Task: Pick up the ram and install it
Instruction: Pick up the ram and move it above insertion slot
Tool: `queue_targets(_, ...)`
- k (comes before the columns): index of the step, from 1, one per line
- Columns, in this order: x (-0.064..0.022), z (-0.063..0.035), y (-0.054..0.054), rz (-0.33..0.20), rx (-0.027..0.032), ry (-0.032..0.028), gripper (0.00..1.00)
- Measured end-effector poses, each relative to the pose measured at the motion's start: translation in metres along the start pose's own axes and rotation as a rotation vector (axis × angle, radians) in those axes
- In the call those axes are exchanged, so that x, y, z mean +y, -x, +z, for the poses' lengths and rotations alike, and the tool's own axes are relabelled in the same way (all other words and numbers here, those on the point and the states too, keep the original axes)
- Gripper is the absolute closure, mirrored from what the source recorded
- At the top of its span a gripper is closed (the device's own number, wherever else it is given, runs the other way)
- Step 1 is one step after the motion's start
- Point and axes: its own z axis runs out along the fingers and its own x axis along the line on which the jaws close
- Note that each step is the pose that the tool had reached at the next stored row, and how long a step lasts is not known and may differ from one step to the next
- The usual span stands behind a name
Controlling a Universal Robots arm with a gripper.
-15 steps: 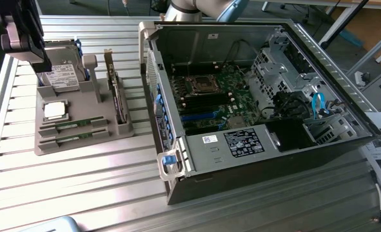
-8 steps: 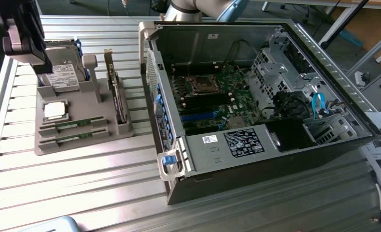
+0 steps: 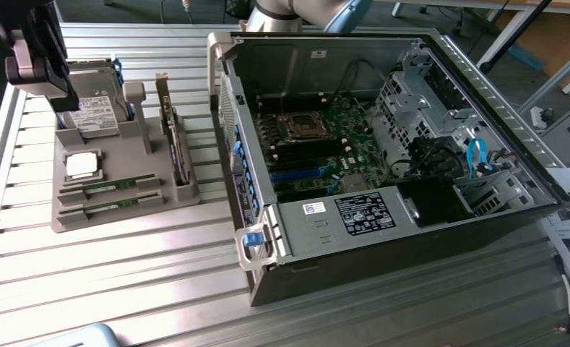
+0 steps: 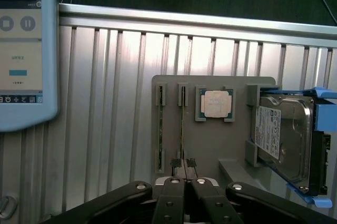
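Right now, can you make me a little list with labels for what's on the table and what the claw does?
gripper: shut, empty, above the tray
near ram: in its slot, in line with the gripper
other ram: in its slot
chip: on the tray
drive: in the tray
case: open, on its side

Up close, the black metal two-finger gripper: angular linkage bars, round silver screws at every pivot. In the exterior view, the pale grey tubular arm, with a light-blue joint cap.
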Motion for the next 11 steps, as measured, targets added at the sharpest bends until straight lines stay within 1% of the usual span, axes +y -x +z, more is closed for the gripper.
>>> queue_targets(8, 0.0, 0.003, 0.0001, 0.0, -0.0002, 0.0, 0.89)
queue_targets(11, 0.0, 0.0046, 0.0001, 0.0, -0.0011, -0.0001, 0.89)
